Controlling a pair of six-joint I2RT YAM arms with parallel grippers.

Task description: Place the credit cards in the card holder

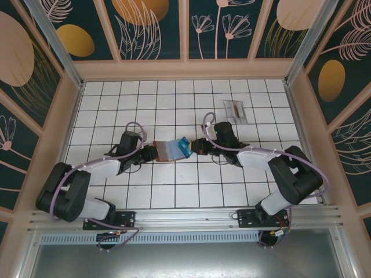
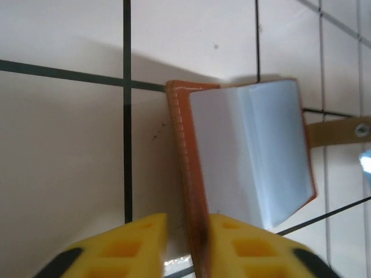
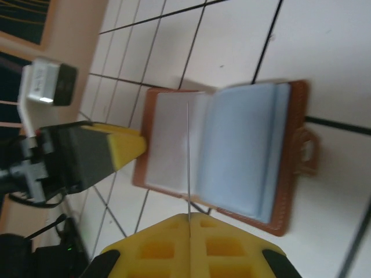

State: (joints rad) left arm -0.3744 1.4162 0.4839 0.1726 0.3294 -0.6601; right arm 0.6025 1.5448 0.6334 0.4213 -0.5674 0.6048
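Observation:
The reddish-brown card holder (image 1: 168, 150) lies open in the middle of the tiled floor, its pale blue-grey sleeves (image 2: 249, 150) facing up. My left gripper (image 1: 152, 153) has closed in on its left cover: the brown edge stands between the yellow pads (image 2: 185, 223), against the right one. My right gripper (image 1: 196, 146) is shut on a blue credit card (image 1: 184, 145) at the holder's right side. That card shows edge-on as a thin line (image 3: 188, 156) rising from the shut pads (image 3: 189, 219) over the sleeves (image 3: 243, 150). More credit cards (image 1: 235, 110) lie at the back right.
The holder's strap with a snap (image 2: 339, 132) sticks out past its far side. Wooden walls (image 1: 64, 127) enclose the white tiled floor (image 1: 174, 191), and a metal rail (image 1: 185, 217) runs along the near edge by the arm bases.

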